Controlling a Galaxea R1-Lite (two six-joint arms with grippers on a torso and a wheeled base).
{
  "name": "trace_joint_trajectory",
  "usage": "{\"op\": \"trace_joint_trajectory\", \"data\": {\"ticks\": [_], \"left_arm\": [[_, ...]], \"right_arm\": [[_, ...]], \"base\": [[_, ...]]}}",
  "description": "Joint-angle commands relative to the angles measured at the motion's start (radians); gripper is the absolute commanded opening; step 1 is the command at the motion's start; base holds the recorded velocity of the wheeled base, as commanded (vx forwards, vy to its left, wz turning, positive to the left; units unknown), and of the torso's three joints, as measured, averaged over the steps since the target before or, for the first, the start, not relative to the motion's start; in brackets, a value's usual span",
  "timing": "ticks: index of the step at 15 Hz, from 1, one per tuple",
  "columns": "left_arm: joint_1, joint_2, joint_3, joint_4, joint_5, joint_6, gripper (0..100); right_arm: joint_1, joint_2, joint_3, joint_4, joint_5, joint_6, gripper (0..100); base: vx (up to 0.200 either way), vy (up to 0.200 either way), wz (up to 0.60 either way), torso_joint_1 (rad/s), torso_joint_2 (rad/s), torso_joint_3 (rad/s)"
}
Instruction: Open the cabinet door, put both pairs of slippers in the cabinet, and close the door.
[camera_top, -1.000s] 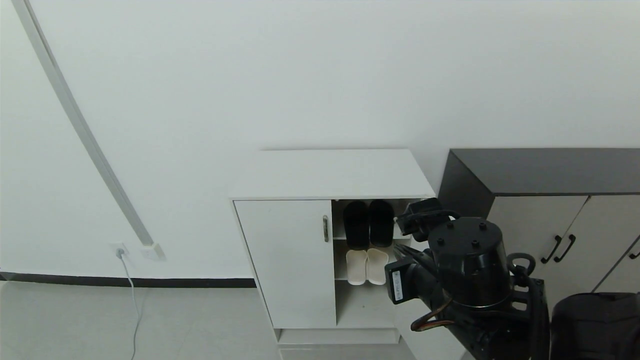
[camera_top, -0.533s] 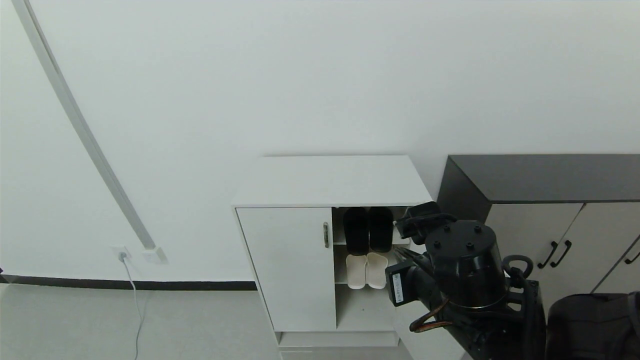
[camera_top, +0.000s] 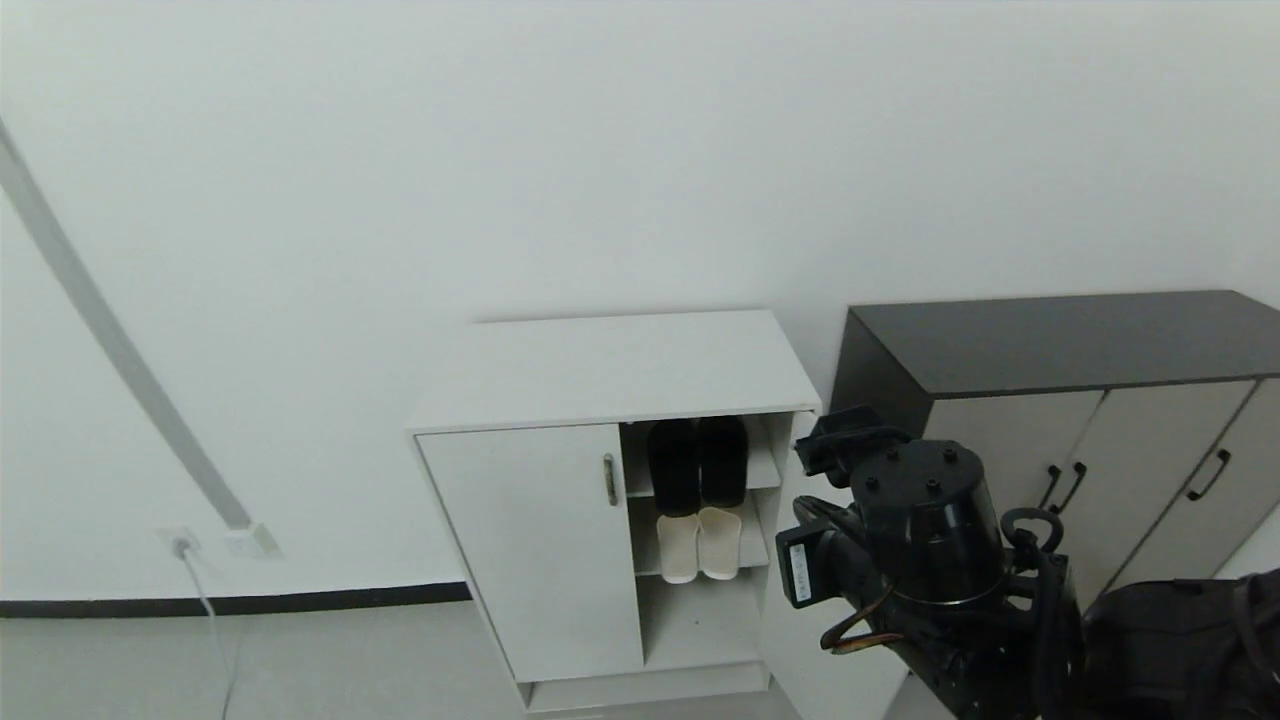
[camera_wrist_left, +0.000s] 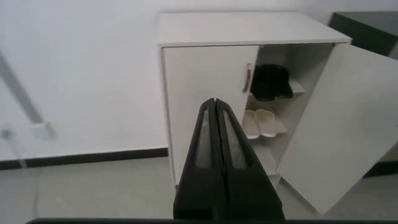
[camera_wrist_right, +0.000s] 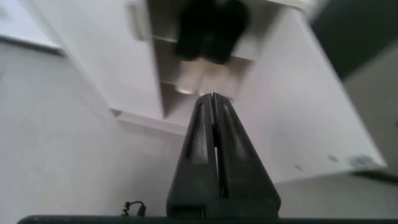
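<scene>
The white cabinet stands against the wall, its left door shut and its right door swung wide open. A black pair of slippers rests on the upper shelf. A white pair of slippers rests on the shelf below it. My right arm hangs just right of the opening, in front of the open door. The right gripper is shut on nothing, pointing toward the shelves. The left gripper is also shut and empty, some way back from the cabinet front.
A dark-topped cabinet with pale doors stands directly right of the white one. A wall socket with a hanging cable is at the lower left, under a slanted grey conduit. Bare floor lies in front of the cabinet's left side.
The head camera has turned, so the whole scene sits further left in the picture. Slippers and doors stand as before; both grippers stay shut.
</scene>
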Motion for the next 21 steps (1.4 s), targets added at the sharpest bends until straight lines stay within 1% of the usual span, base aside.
{"op": "trace_joint_trajectory", "data": {"ticks": [1, 5, 8, 11, 12, 14, 16, 19, 21], "left_arm": [[0.001, 0.001, 0.0, 0.0, 0.003, 0.0, 0], [0.001, 0.001, 0.0, 0.0, 0.003, -0.002, 0], [0.001, 0.001, 0.0, 0.0, 0.003, -0.002, 0], [0.001, 0.001, 0.0, 0.001, 0.001, 0.0, 0], [0.001, 0.001, 0.0, 0.0, -0.002, 0.003, 0], [0.001, 0.001, 0.0, 0.0, -0.002, 0.003, 0], [0.001, 0.001, 0.0, 0.0, -0.002, 0.003, 0], [0.001, 0.001, 0.0, 0.0, -0.002, 0.003, 0], [0.001, 0.001, 0.0, 0.0, -0.002, 0.001, 0]], "right_arm": [[-0.011, 0.016, -0.001, -0.012, 0.0, -0.001, 0], [-0.015, 0.031, 0.008, -0.063, 0.0, -0.022, 0], [-0.017, 0.031, 0.014, -0.063, 0.0, -0.022, 0], [-0.024, 0.033, 0.013, -0.063, 0.0, -0.024, 0], [-0.04, 0.04, 0.008, -0.064, 0.008, -0.022, 0], [-0.113, 0.07, -0.027, -0.064, 0.052, -0.024, 0], [-0.222, 0.122, -0.125, -0.049, 0.087, -0.025, 0], [-0.34, 0.206, -0.279, 0.038, 0.158, -0.024, 0], [-0.397, 0.272, -0.365, 0.055, 0.204, -0.024, 0]], "base": [[0.0, 0.0, 0.0, 0.0, 0.0, 0.0], [0.0, 0.0, 0.0, 0.0, 0.0, 0.0], [0.0, 0.0, 0.0, 0.0, 0.0, 0.0], [-0.2, 0.0, 0.0, 0.001, 0.0, 0.004], [0.0, 0.0, 0.0, 0.0, 0.0, 0.0], [0.0, 0.0, 0.0, 0.0, 0.0, 0.0], [0.0, 0.0, 0.0, 0.0, 0.0, 0.0], [0.0, 0.0, 0.0, 0.0, 0.0, 0.0], [0.0, 0.0, 0.0, 0.0, 0.0, 0.0]]}}
